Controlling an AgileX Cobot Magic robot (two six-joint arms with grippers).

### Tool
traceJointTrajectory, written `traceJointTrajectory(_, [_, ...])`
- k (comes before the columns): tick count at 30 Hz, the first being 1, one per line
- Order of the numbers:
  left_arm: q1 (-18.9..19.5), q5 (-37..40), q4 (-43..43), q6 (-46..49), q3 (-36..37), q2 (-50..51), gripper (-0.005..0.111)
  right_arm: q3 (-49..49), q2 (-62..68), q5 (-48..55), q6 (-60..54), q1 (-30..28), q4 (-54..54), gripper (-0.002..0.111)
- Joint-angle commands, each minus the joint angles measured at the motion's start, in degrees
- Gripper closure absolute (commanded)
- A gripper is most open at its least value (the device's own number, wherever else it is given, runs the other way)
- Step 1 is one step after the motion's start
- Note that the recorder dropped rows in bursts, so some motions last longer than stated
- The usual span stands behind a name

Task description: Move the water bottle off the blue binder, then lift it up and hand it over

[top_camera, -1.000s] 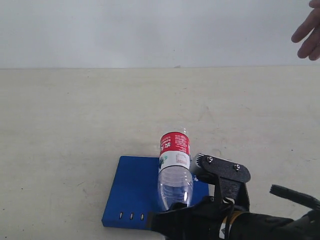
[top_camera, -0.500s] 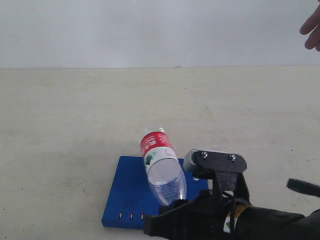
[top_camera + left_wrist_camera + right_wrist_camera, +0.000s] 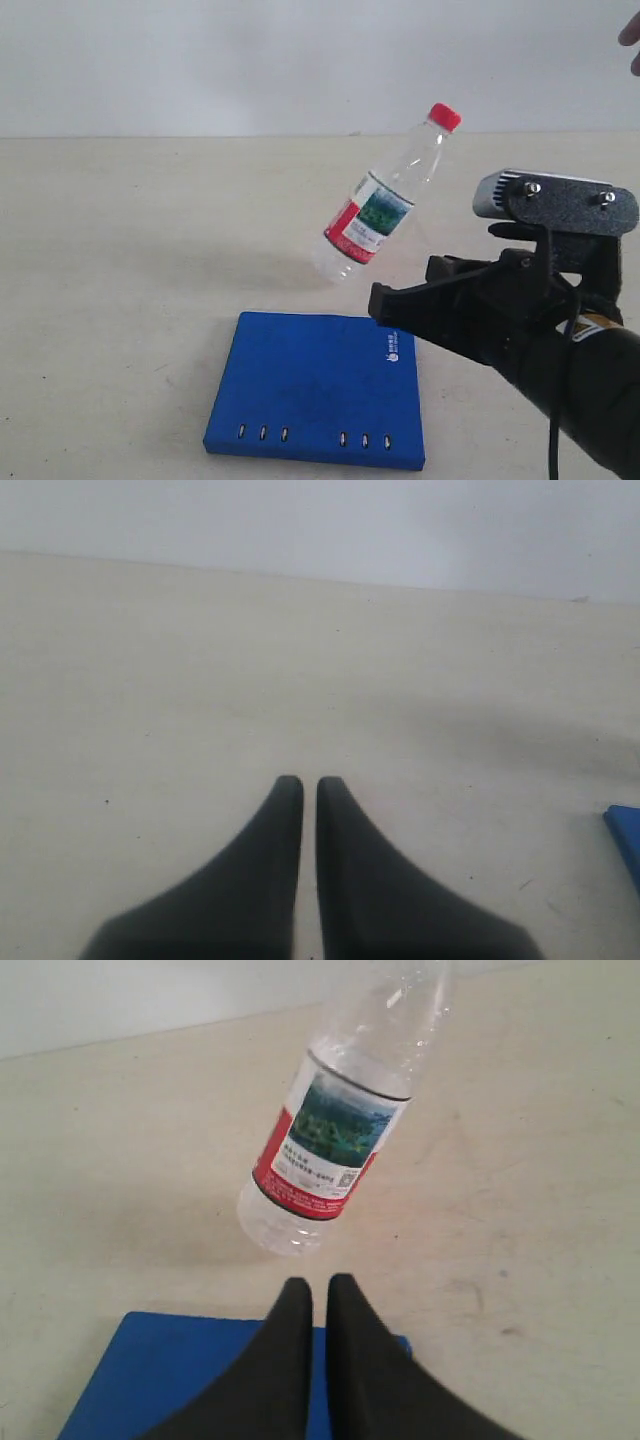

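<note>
The water bottle [image 3: 385,195] leans steeply beyond the far edge of the blue binder [image 3: 300,390], red cap [image 3: 444,116] up and to the right. Its base [image 3: 335,262] is low near the table, and I cannot tell whether it touches. Nothing grips it. My right gripper [image 3: 376,300] is shut and empty above the binder's far right corner, its tips just short of the bottle's base. In the right wrist view the bottle [image 3: 335,1140] stands right ahead of the right gripper [image 3: 318,1285], beyond the binder [image 3: 170,1370]. My left gripper [image 3: 302,783] is shut over bare table.
A person's fingers [image 3: 632,40] show at the top right corner. The beige table [image 3: 150,230] runs back to a white wall. A binder corner [image 3: 626,832] shows at the edge of the left wrist view.
The bottle has left the binder and now leans beyond its far edge, cap up. My right arm has risen and shifted right. The person's hand has drawn further out of frame.
</note>
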Motion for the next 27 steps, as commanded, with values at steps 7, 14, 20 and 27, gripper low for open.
traceJointTrajectory(7, [0.1,-0.2,0.1,0.2,0.0,-0.2,0.102,-0.2,-0.4,-4.3,-2.7,-0.1,0.6,0.105])
traceJointTrajectory(14, [0.1,-0.2,0.1,0.2,0.0,-0.2,0.102,-6.3,5.3,-1.4,1.1,-6.7,-2.3,0.06])
traceJointTrajectory(20, [0.1,-0.2,0.1,0.2,0.0,-0.2,0.102,-17.8,12.7,7.0,1.5,-21.3,-2.2,0.057])
traceJointTrajectory(27, [0.1,-0.2,0.1,0.2,0.0,-0.2,0.102,-36.6,25.1,49.4,9.2,-44.8,-7.2,0.057])
